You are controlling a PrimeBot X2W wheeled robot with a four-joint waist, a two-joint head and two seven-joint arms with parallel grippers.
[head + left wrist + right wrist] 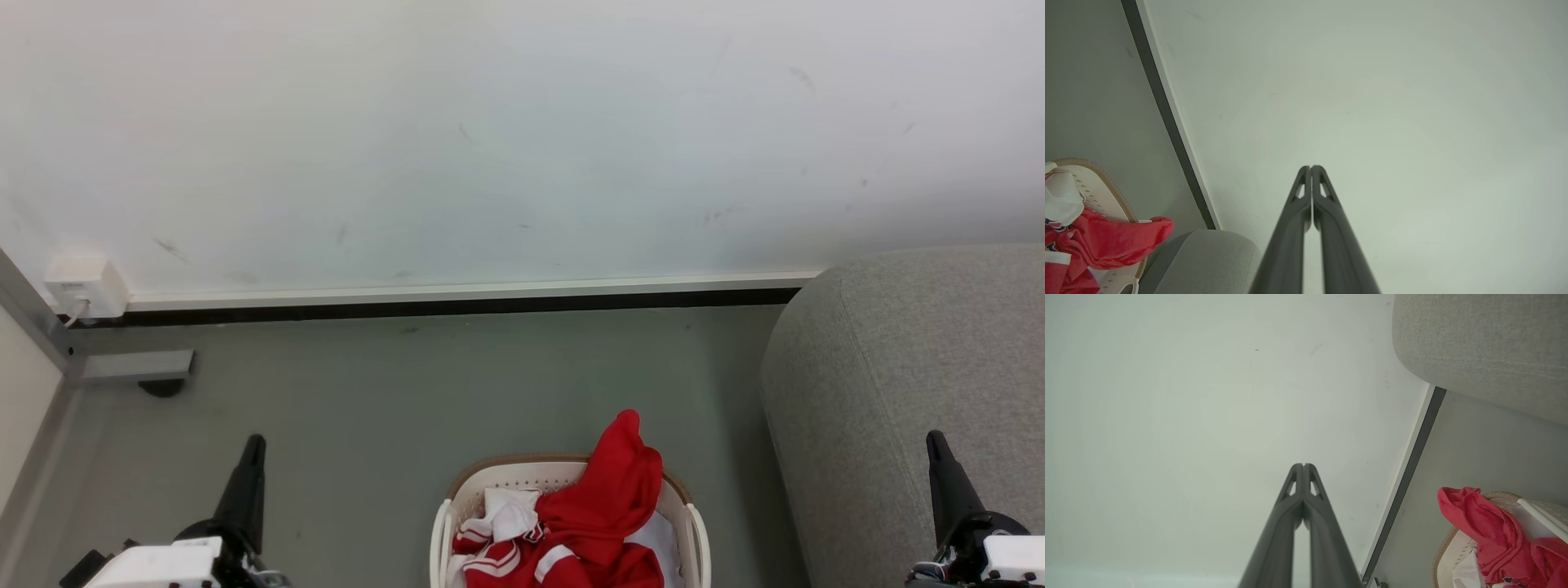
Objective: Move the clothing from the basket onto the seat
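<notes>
The red clothing (600, 506) with white stripes is heaped in the cream basket (506, 478) at the bottom middle of the head view, one fold draped over its brown far rim. The grey seat (898, 367) stands to the right of the basket. My left gripper (253, 445) is shut at the lower left, well left of the basket, holding nothing. My right gripper (933, 441) is shut at the lower right, in front of the seat. In the left wrist view the left gripper (1311, 167) points at the white wall, with the clothing (1106, 243), basket (1102, 196) and seat (1208, 261) at lower left. In the right wrist view the right gripper (1303, 465) faces the wall, with the clothing (1486, 526), basket (1453, 555) and seat (1486, 347) at right.
A white wall (490, 139) with a dark skirting strip (457, 306) closes the far side. A white socket box (86, 286) and a grey metal frame (122, 366) sit at the left. Grey floor (408, 392) lies between wall and basket.
</notes>
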